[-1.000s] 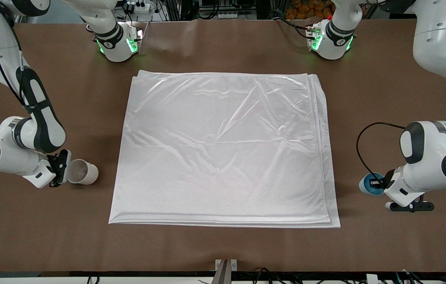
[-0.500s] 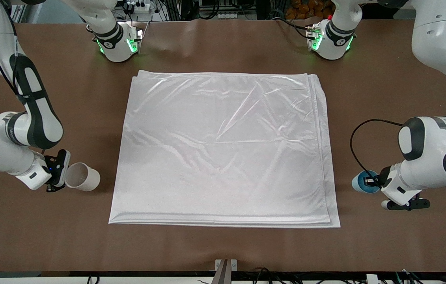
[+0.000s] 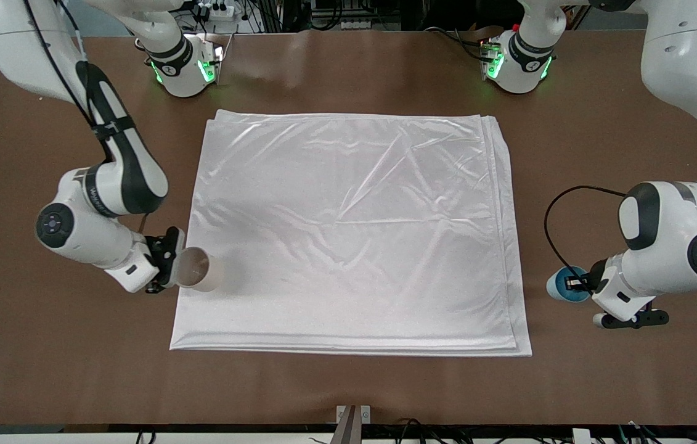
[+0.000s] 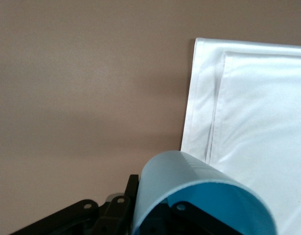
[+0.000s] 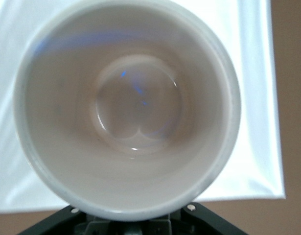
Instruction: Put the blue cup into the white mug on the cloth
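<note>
The white mug hangs upright, its mouth turned to my right gripper, which is shut on its rim. It is over the edge of the cloth at the right arm's end. The right wrist view looks straight into the mug; its handle is hidden, and the cloth lies below it. My left gripper is shut on the blue cup, over bare table beside the cloth at the left arm's end. In the left wrist view the blue cup sits in the black jaws, with the cloth's corner ahead.
Brown table surrounds the cloth on all sides. The two arm bases with green lights stand along the edge farthest from the front camera. A black cable loops off the left wrist. A small metal bracket sits at the nearest edge.
My right arm has carried the white mug from over the bare table to over the cloth's edge. My left gripper with the blue cup has shifted slightly toward the cloth.
</note>
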Tool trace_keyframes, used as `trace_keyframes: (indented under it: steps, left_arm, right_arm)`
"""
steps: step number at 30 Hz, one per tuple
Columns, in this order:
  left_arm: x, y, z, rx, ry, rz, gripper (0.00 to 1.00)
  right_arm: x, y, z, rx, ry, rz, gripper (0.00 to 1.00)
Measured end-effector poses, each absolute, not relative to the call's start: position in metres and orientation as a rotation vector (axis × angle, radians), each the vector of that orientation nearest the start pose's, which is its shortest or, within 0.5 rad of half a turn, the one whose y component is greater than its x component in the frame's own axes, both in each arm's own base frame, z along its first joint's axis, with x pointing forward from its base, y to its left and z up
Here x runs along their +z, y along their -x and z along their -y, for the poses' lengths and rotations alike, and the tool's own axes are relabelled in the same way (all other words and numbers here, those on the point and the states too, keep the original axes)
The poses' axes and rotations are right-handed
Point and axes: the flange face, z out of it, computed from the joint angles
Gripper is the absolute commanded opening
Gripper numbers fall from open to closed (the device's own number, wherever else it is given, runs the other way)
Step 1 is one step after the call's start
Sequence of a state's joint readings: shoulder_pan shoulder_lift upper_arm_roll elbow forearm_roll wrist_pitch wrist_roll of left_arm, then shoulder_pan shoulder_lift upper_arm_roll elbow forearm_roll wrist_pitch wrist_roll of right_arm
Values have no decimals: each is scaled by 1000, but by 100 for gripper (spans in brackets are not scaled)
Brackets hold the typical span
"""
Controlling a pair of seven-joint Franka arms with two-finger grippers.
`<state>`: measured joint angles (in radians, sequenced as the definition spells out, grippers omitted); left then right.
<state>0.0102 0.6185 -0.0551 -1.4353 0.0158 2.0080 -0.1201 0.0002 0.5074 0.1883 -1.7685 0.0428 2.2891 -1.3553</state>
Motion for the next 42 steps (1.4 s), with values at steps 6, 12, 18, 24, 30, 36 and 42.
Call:
trace_keyframes:
  steps: [6,12,18,24,30,36,42]
  left_arm:
    - [328,-711,29,75,3159,182,0]
    - [332,-710,46,76,3162,234,0]
    - [336,-706,78,78,3159,272,0]
    - [336,-701,116,81,3153,310,0]
    - [336,-695,149,89,3150,364,0]
    - [336,-683,194,100,3150,416,0]
    - [339,-668,241,99,3142,458,0]
  right_arm:
    - [279,-633,-182,-101,2260,2027,0]
    - [278,-613,-248,-112,2305,1976,0]
    - [264,-591,-299,-95,2353,1922,0]
    - [249,-571,-336,-52,2434,1889,0]
    - [231,-546,-377,-37,2485,1834,0]
    - [214,-521,-415,-45,2521,1823,0]
    - [202,-503,-434,-46,2585,1822,11]
